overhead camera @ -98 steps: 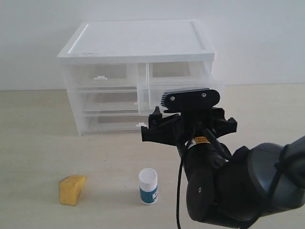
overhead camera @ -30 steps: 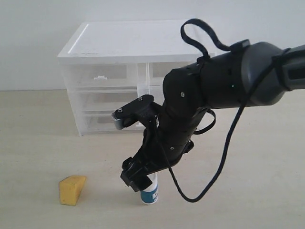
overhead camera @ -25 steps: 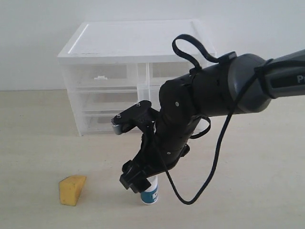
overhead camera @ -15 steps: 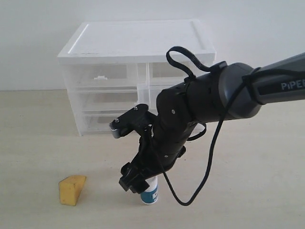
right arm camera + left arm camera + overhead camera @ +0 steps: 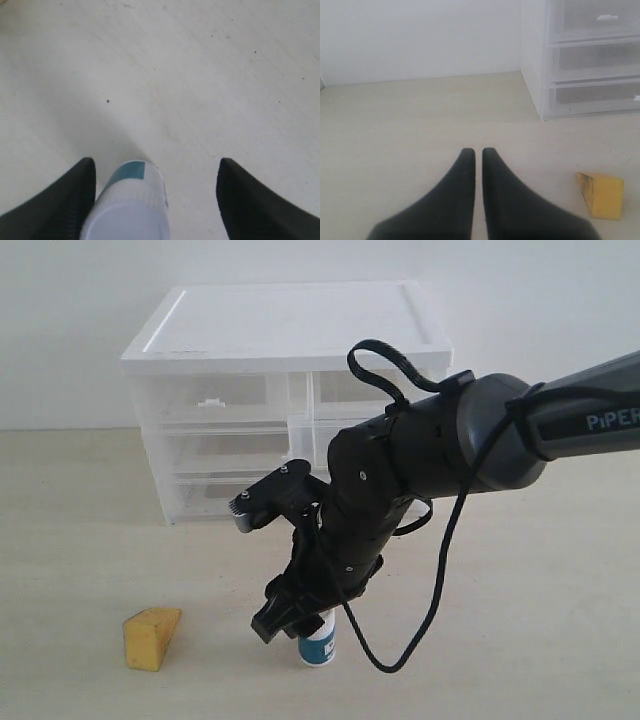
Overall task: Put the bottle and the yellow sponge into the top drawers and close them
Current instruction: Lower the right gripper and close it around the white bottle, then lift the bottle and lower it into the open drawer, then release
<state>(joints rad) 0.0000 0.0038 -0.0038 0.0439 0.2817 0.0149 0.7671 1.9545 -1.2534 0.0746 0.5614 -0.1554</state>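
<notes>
The bottle [image 5: 319,646] stands upright on the table, its white cap hidden behind my right gripper [image 5: 292,614]. In the right wrist view the bottle [image 5: 131,205] sits between the open fingers of that gripper [image 5: 156,164], close against one finger and well apart from the other. The yellow sponge [image 5: 151,637] lies left of the bottle; it also shows in the left wrist view, where the sponge [image 5: 603,195] lies off to one side of my shut, empty left gripper [image 5: 478,151]. The top left drawer [image 5: 215,398] is shut. The top right drawer [image 5: 303,440] stands pulled out, mostly hidden by the arm.
The white drawer cabinet [image 5: 290,335] stands at the back of the table, with two full-width drawers [image 5: 600,57] below the top ones. My right arm with its looping cable [image 5: 440,455] crosses in front of the cabinet's right half.
My right arm has swung from the pulled-out drawer down over the bottle. In the last half second it has barely moved. The sponge has stayed in place.
</notes>
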